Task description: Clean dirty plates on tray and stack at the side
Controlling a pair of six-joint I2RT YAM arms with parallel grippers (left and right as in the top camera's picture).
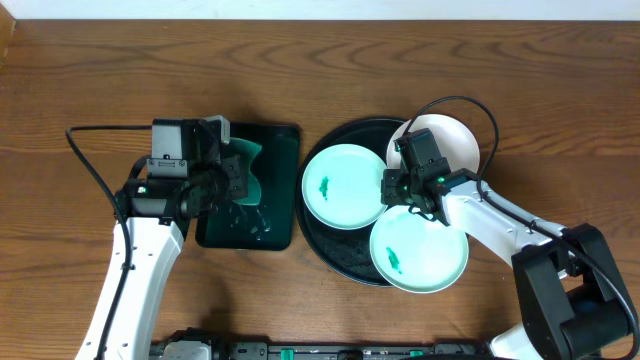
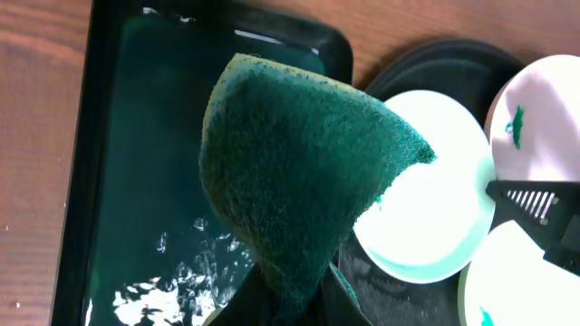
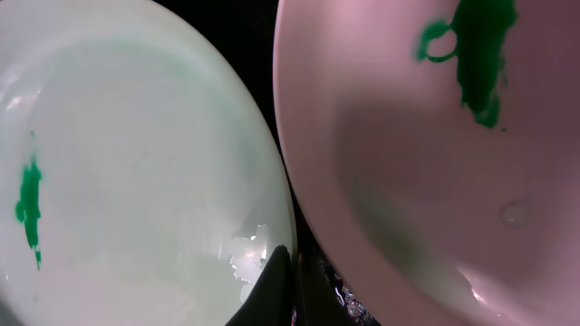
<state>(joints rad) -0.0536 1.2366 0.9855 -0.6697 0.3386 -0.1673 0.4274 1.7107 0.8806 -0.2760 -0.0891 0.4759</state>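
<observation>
The round black tray (image 1: 335, 250) holds three plates. A mint-green plate (image 1: 343, 186) with a green smear lies at its left and also shows in the right wrist view (image 3: 136, 154). A white plate (image 1: 455, 140) with a smear (image 3: 476, 45) is at the back right. A second mint-green plate (image 1: 418, 252) with a smear is at the front. My right gripper (image 1: 392, 186) sits at the left plate's right rim, and its fingers (image 3: 290, 272) are closed on that rim. My left gripper (image 2: 290, 290) is shut on a dark green sponge (image 2: 299, 154) above the rectangular tray.
The rectangular dark green tray (image 1: 280, 215) with water in it (image 2: 136, 136) lies left of the black tray. My right arm crosses over the white plate and hides part of it. Bare wooden table surrounds both trays.
</observation>
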